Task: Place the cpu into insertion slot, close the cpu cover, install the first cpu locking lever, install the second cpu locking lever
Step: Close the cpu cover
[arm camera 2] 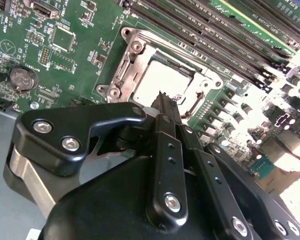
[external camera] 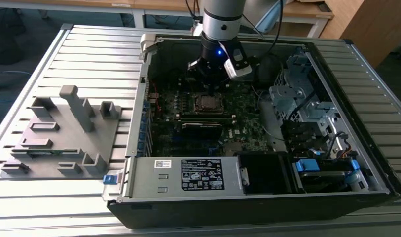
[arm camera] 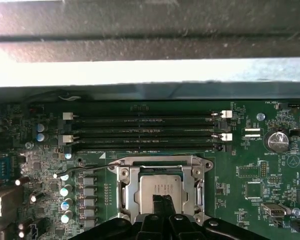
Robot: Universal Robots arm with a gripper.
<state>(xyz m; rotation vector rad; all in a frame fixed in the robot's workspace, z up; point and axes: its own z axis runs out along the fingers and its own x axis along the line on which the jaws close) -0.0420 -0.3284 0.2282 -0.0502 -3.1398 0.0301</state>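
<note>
The cpu (arm camera: pixel 160 186) lies flat in the insertion slot (external camera: pixel 196 103) of the green motherboard, its silver top (arm camera 2: pixel 162 79) showing. The metal cpu cover (arm camera: pixel 196 192) lies down around it as a frame (arm camera 2: pixel 129 67), hiding most of the slot. My gripper (arm camera 2: pixel 160 96) hangs just above the near edge of the cpu, shut, with nothing visible between its black fingertips (arm camera: pixel 162 199). In the exterior view the gripper (external camera: pixel 210 87) stands right behind the socket. A thin wire lever (arm camera: pixel 85 167) sticks out sideways from the socket's corner.
Long black memory slots (arm camera: pixel 145 132) run beside the socket, with a coin battery (arm camera: pixel 277 141) nearby. The case wall (arm camera: pixel 150 30) rises close behind. A power supply (external camera: pixel 187 175) and drive cage (external camera: pixel 299 94) flank the board. A grey fixture (external camera: pixel 62 133) sits outside the case.
</note>
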